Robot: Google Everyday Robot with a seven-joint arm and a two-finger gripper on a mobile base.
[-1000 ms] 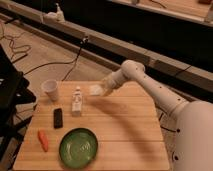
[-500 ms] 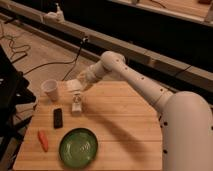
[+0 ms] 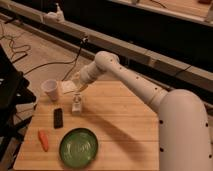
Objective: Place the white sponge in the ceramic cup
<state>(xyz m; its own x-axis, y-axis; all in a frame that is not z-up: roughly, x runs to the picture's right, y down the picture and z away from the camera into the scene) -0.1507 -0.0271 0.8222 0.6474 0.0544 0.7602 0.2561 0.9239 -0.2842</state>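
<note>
The white ceramic cup (image 3: pixel 50 89) stands upright at the far left corner of the wooden table (image 3: pixel 125 130). My gripper (image 3: pixel 75 85) hangs just right of the cup, above the table's back edge. It is shut on the white sponge (image 3: pixel 66 88), which sticks out to the left toward the cup's rim and sits close beside it, outside the cup. The arm reaches in from the right.
A small upright white bottle-like figure (image 3: pixel 76 104) stands just below the gripper. A black flat object (image 3: pixel 58 118), an orange carrot (image 3: pixel 43 140) and a green plate (image 3: pixel 78 147) lie on the left front. A dark stand (image 3: pixel 10 95) is left of the table.
My gripper has carried the sponge leftward from the table's middle back to just beside the cup, and a little higher.
</note>
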